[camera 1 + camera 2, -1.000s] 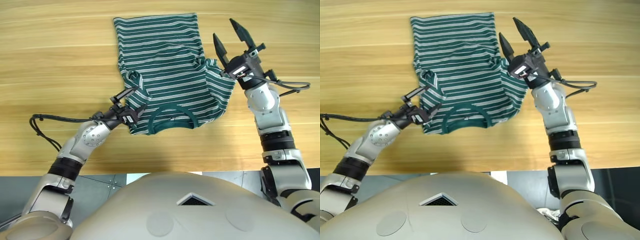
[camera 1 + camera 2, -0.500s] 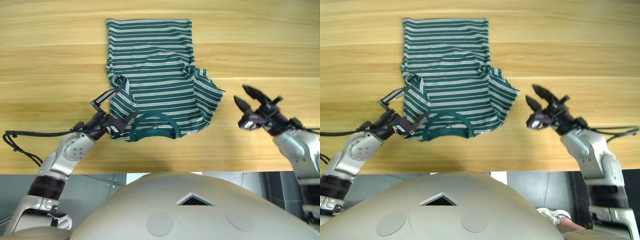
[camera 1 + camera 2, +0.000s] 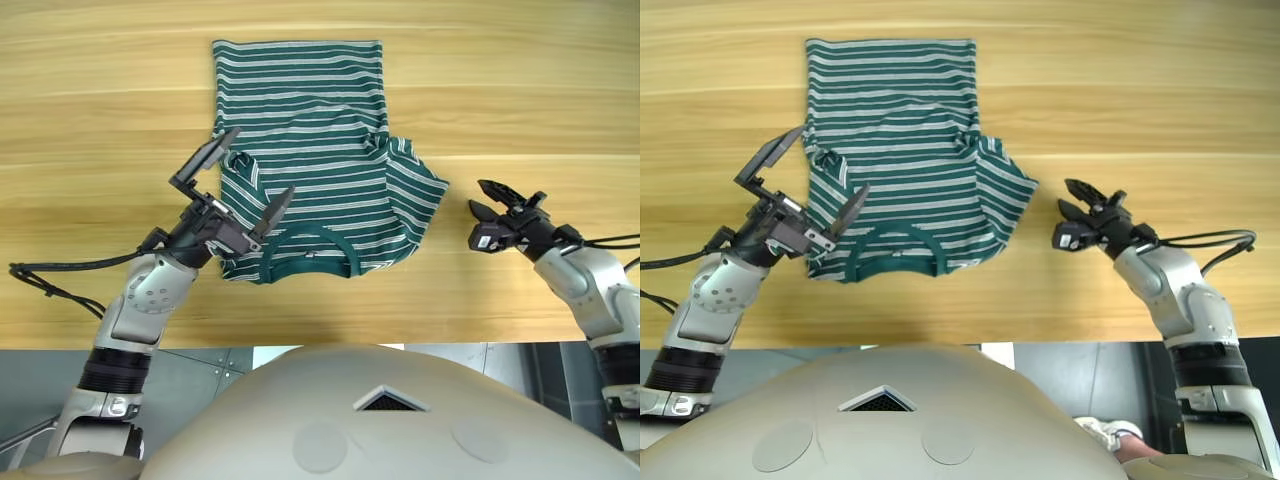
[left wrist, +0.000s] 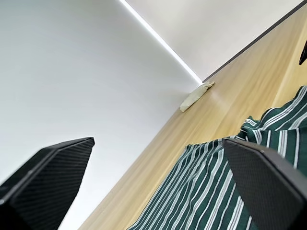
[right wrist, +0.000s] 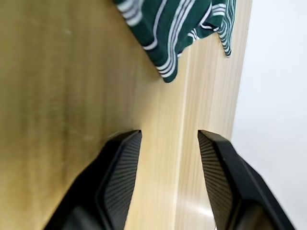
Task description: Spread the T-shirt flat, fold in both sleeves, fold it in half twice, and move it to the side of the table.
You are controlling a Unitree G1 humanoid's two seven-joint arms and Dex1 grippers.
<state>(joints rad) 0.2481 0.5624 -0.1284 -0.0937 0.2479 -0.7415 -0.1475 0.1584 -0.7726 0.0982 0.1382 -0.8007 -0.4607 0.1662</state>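
Observation:
A green T-shirt with white stripes (image 3: 315, 140) lies on the wooden table (image 3: 520, 90), hem at the far side, collar (image 3: 308, 252) toward me. The left sleeve is folded in over the body, the right one (image 3: 415, 195) still sticking out to the side. My left gripper (image 3: 247, 170) hovers wide open, raised above the shirt's near left corner, with nothing between its fingers. My right gripper (image 3: 488, 196) is open and low over bare wood to the right of the shirt, apart from it. In the right wrist view the shirt's edge (image 5: 168, 43) lies beyond the fingers (image 5: 120, 177).
Bare wood surrounds the shirt on the left, right and far side. The table's near edge (image 3: 400, 345) runs just past the collar. A small pale object (image 4: 196, 96) lies far off on the table in the left wrist view.
My left gripper has lifted off the shirt's near left corner and opened wider. My right gripper swung away from the right sleeve, down to the bare table on the right.

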